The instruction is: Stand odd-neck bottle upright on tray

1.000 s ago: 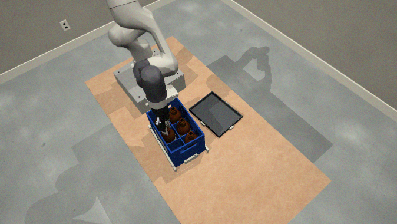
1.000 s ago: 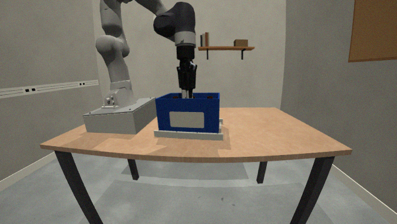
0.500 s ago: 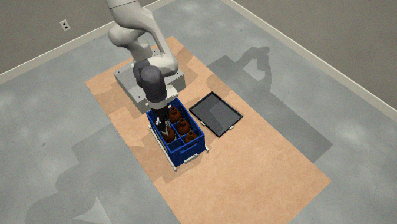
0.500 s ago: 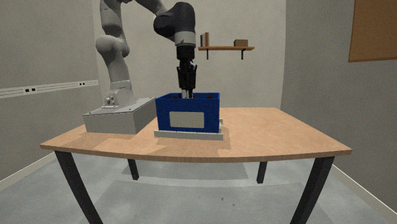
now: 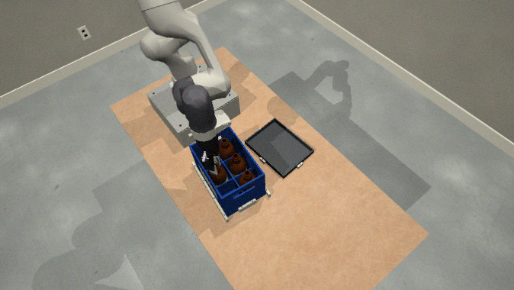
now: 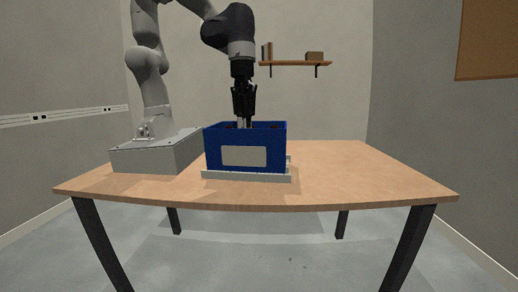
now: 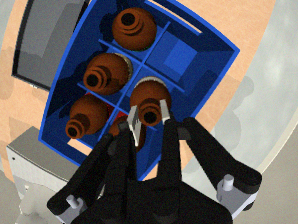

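We have our hand (image 5: 216,167) (image 6: 244,126) (image 7: 150,111) mostly closed, apparently gripping one bottle's (image 5: 219,177) (image 7: 149,93) neck, in the crate (image 5: 249,196) (image 6: 246,136) (image 7: 220,75) by the table's (image 5: 324,214) (image 6: 346,165) (image 7: 252,35) long edge. Comparing necks, lifting and standing it on the tray (image 5: 264,130) (image 7: 30,81), toward the opposite edge, remain.

Gripper (image 5: 216,167) (image 6: 244,125) (image 7: 150,111) pos.: no visible chg. vs. prev. pics.
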Robot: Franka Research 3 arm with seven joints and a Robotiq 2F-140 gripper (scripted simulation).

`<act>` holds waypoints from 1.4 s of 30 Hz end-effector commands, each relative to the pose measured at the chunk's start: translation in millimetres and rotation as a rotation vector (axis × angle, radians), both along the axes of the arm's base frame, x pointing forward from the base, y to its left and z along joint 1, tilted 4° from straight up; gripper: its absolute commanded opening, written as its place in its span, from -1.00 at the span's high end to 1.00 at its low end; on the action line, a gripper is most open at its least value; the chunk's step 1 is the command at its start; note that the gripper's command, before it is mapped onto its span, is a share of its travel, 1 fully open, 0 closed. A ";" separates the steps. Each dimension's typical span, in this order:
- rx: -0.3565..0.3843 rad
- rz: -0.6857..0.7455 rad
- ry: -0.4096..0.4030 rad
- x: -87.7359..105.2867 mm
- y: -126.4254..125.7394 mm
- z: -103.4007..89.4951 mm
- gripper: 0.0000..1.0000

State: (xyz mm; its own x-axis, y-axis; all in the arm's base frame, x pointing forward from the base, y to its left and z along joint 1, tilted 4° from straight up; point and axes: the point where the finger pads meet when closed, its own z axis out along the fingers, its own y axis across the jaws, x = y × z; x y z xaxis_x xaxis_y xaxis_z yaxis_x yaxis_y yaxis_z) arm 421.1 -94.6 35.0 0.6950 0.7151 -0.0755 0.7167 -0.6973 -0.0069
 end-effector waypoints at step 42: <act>0.001 -0.001 0.000 -0.8 -1.0 -0.9 0.12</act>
State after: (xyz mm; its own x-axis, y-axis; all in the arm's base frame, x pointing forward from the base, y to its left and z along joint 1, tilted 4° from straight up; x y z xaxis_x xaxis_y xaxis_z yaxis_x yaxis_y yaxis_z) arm 420.9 -94.6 34.9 0.6949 0.7151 -0.0758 0.7167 -0.6973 -0.0072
